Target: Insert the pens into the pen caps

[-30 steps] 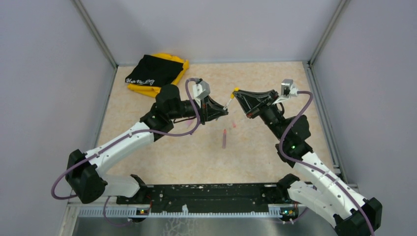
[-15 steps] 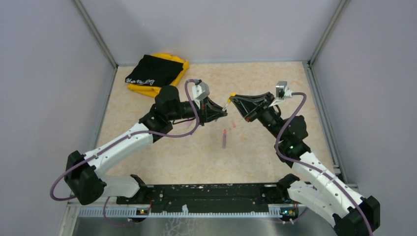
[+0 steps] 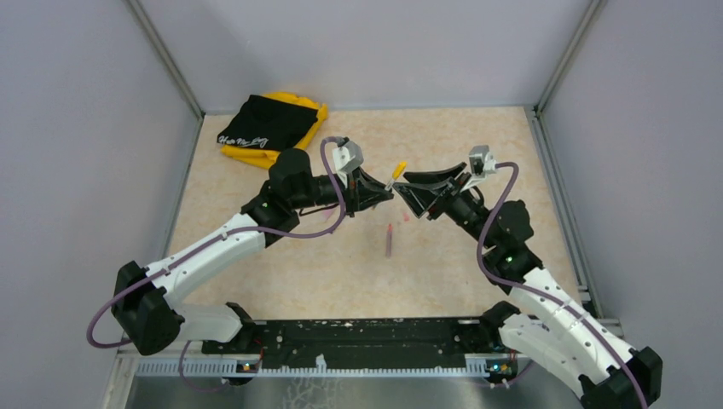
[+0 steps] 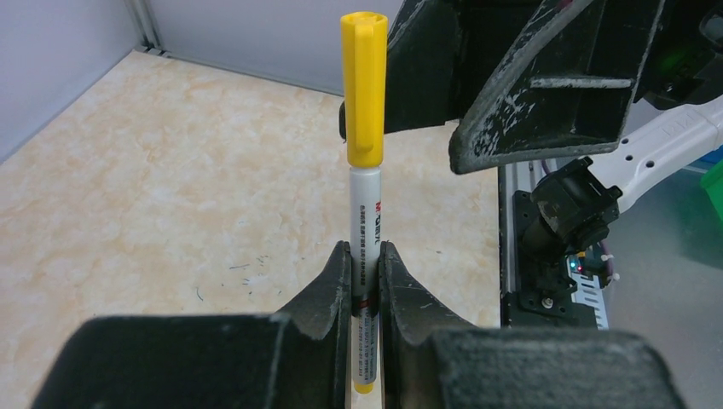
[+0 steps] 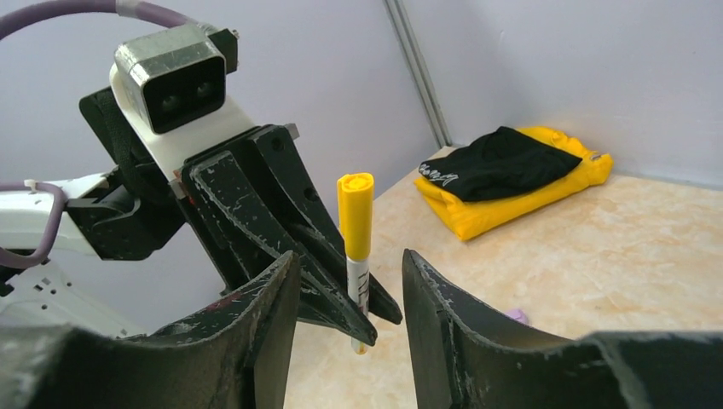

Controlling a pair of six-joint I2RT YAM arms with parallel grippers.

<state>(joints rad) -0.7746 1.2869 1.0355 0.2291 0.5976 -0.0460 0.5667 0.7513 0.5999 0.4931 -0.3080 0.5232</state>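
Observation:
My left gripper point(image 4: 365, 247) is shut on the barrel of a white pen point(image 4: 365, 213), which it holds above the table. An orange-yellow pen cap point(image 4: 364, 85) sits on the pen's upper end. My right gripper point(image 5: 349, 256) stands open right beside it, one finger on each side of the capped pen point(image 5: 359, 285) without touching it. From above, both grippers meet at mid-table around the yellow cap point(image 3: 399, 169). A pinkish-red pen point(image 3: 389, 241) lies on the table below them, with a small pink cap point(image 3: 406, 216) near it. A lilac cap point(image 5: 516, 315) lies on the table behind my right finger.
A black cloth on a yellow bundle point(image 3: 273, 123) lies in the far left corner. Grey walls with metal corner posts point(image 3: 166, 60) close the table on three sides. A black rail point(image 3: 367, 336) runs along the near edge between the arm bases.
My right gripper has opened and let go of the yellow cap, which stays on the pen. It has shifted a little left and lower. The left arm has held still.

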